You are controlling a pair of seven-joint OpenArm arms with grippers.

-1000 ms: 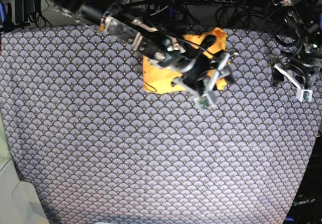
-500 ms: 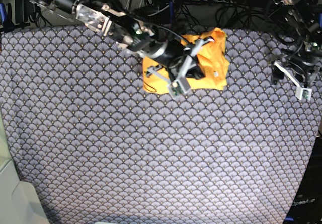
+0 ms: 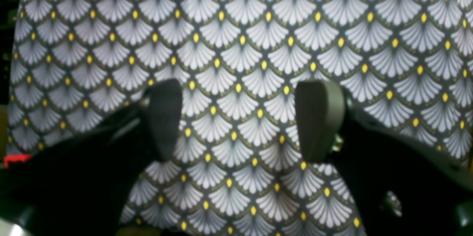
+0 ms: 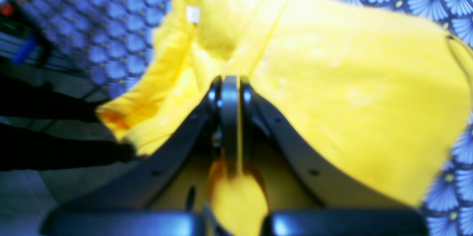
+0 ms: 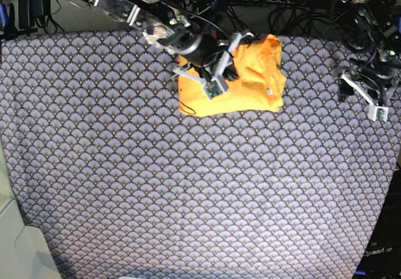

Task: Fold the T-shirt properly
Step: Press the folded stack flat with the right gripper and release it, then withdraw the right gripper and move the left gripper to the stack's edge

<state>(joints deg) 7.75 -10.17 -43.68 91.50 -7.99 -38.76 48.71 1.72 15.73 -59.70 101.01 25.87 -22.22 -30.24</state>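
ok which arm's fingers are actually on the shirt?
Neither: the right gripper's fingers are shut above the T-shirt. The left gripper hangs open over bare patterned cloth.

So the right gripper (image 5: 227, 63) has pulled back a lot: a second ago it hung over the front right edge of the T-shirt (image 5: 254, 84) with its jaws spread, and now it's over the left part of the shirt with the jaws pressed together above the fabric. Its arm has swung up and back with it, so way more of the shirt shows now. The shirt's front edge looks the same as it did before.
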